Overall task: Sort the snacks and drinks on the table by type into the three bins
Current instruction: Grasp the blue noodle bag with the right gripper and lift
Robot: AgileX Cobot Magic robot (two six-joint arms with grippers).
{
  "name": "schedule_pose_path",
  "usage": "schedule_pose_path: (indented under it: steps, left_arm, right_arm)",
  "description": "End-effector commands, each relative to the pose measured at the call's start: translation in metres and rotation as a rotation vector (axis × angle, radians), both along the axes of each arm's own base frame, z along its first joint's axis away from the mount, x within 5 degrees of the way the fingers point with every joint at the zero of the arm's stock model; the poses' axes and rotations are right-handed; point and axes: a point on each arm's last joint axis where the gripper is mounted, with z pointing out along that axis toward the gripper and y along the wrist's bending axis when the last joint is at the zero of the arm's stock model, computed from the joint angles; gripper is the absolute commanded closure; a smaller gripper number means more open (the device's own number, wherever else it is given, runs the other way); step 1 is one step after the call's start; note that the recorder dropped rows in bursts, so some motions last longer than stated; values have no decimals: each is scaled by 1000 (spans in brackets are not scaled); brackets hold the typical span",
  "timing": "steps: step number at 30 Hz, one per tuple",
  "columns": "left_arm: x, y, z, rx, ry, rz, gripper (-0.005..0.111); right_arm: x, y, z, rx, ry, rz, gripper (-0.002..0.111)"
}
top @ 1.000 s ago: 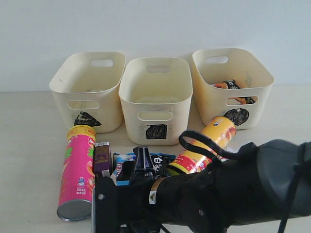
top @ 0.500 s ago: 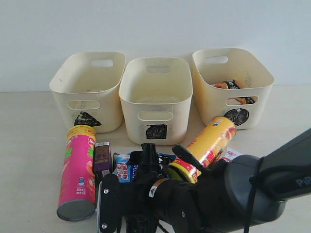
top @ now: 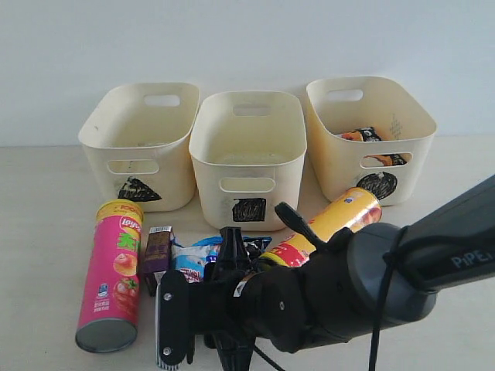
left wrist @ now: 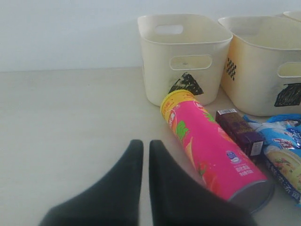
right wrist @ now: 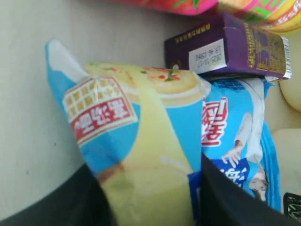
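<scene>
The right end effector [right wrist: 146,165] clasps the crinkly blue-white noodle bag [right wrist: 136,108] lying on the pale beige desk [right wrist: 28,117]. The left end effector [left wrist: 146,143] is closed tight and empty

My left gripper [left wrist: 146,146] sits low with its jaws pressed together. My right arm [top: 348,286] stretches across the front, right gripper [right wrist: 146,169] clamped on the bag [right wrist: 141,117].

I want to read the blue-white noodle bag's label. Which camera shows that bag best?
The right wrist view: the blue-white noodle bag fills the frame between the fingers of the right gripper. The exterior view shows a strip behind the arm; the left wrist view only one end.
</scene>
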Motion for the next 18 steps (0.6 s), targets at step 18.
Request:
schedule_pose_path:
  steps: [18]
  left_arm:
    - [0, 0, 2, -12, -8, -4, 102]
  right_arm:
    - [-7, 1, 60, 46, -239, 6, 109]
